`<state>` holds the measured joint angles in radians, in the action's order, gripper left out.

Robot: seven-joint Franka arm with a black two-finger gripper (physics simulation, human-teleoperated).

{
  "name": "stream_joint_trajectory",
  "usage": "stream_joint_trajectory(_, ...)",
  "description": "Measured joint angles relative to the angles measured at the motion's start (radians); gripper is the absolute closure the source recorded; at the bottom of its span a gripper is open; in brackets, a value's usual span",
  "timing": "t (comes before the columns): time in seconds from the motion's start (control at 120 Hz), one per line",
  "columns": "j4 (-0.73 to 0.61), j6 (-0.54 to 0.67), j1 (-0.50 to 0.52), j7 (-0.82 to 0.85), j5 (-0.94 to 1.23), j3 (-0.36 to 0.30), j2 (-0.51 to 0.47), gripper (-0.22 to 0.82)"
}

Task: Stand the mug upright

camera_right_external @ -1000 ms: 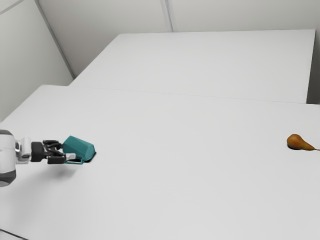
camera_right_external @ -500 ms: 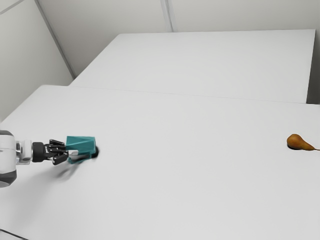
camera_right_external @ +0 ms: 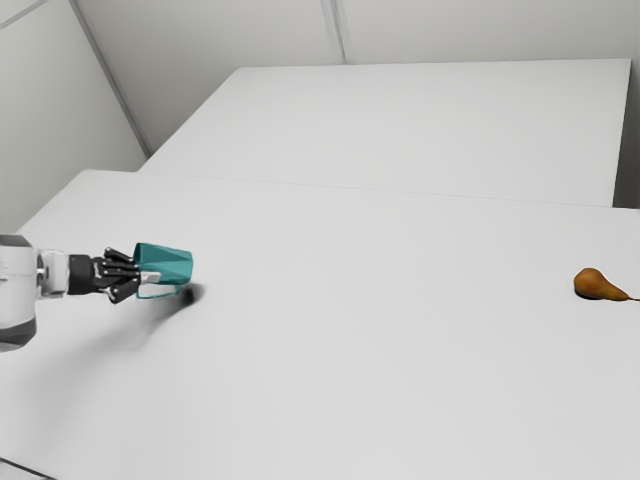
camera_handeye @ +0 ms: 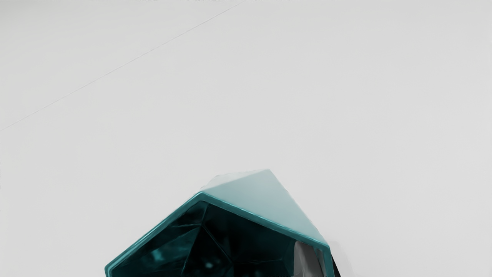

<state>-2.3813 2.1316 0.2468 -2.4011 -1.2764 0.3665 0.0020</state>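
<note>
Fingers (camera_right_external: 150,277) are clamped on the wall of the teal mug (camera_right_external: 174,262), which is held sideways at their tips, mouth facing them, while well beyond them a brown pear (camera_right_external: 592,284) is supported by the white table (camera_right_external: 370,360).

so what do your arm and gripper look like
My arm is white and rounded, with dark grey bands. The gripper is black, with two fingers on jointed links and pale grey pads at their tips.
</note>
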Motion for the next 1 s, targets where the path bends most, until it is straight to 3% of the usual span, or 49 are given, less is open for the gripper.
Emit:
stream_joint_trajectory(0.108, 0.0, 0.079, -0.005, 0.088, 0.167, -0.062, -0.088, 0.79)
stream_joint_trajectory(0.233, -0.001, 0.139, -0.031, 0.275, 0.508, -0.117, -0.173, 0.79)
stream_joint_trajectory(0.517, 0.047, 0.143, -0.218, 0.872, 1.11, -0.127, -0.166, 0.79)
stream_joint_trajectory(0.742, 0.122, 0.129, -0.301, 1.3, 1.243, -0.127, -0.075, 0.79)
stream_joint_trajectory(1.0, 0.139, 0.136, -0.391, 1.64, 1.267, -0.128, -0.047, 0.79)
